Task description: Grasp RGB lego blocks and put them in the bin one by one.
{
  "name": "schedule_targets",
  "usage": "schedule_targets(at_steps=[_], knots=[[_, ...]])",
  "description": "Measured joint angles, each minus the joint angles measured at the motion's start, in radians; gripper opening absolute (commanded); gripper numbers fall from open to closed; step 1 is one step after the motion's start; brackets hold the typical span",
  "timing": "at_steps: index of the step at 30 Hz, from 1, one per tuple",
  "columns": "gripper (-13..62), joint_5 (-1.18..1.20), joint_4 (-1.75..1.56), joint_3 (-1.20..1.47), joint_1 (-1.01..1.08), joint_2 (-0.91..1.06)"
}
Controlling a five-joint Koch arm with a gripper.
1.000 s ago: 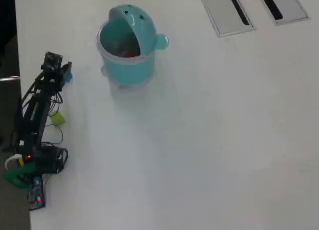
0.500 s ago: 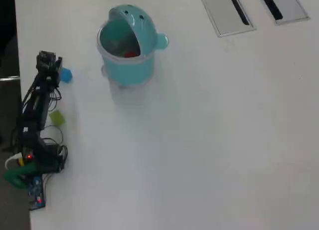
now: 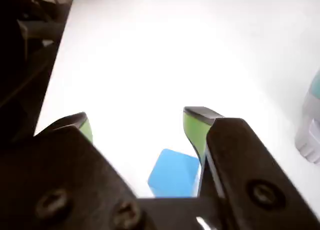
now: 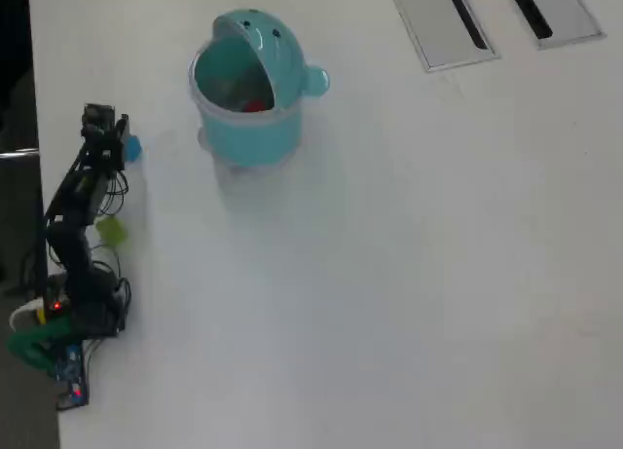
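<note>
Hovering over the smooth white counter (image 4: 409, 274), the hand (image 3: 140, 125) has its two green-padded black jaws spread apart. The blue block (image 3: 173, 173), a small matte plastic cube, lies on the counter between them, nearer the right jaw in the wrist view and clear of both pads. The overhead view shows the yellow-green block (image 4: 112, 232) beside the arm, and the round teal bin (image 4: 255, 128) with its domed hood well apart, the red block (image 4: 255, 105) inside it.
</note>
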Motion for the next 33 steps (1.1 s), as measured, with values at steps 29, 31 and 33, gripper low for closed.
schedule_targets(at_steps=[29, 31, 33], knots=[[33.1, -0.143, -0.091, -0.017, 0.032, -0.232], [33.0, -0.143, -0.092, -0.017, 0.032, -0.244], [33.0, -0.143, -0.107, -0.018, 0.035, -0.261]])
